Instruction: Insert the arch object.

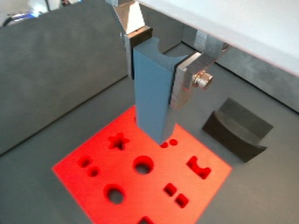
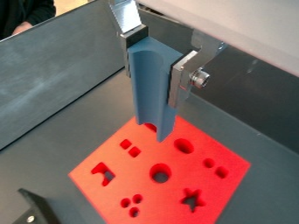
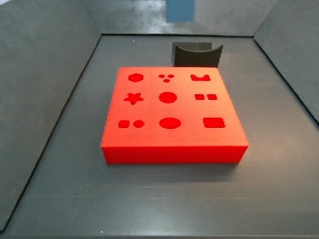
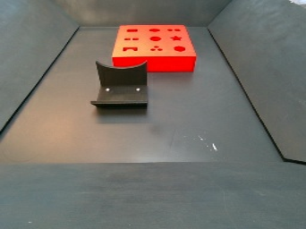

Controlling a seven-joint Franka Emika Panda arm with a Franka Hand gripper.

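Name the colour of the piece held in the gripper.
Blue-grey bar, clamped in the gripper above the red board; clearest in both wrist views.

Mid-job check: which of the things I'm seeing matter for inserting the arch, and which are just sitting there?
In the job:
- gripper, above the board
- blue-grey piece held between its fingers, apparently the arch object
- red board, with its arch-shaped hole

Lying about:
- fixture, dark, on the floor apart from the board; part of the rig

Gripper [image 2: 156, 54] fingers [image 2: 184, 77] around blue-grey bar [image 2: 149, 87] above red board [image 2: 163, 171]
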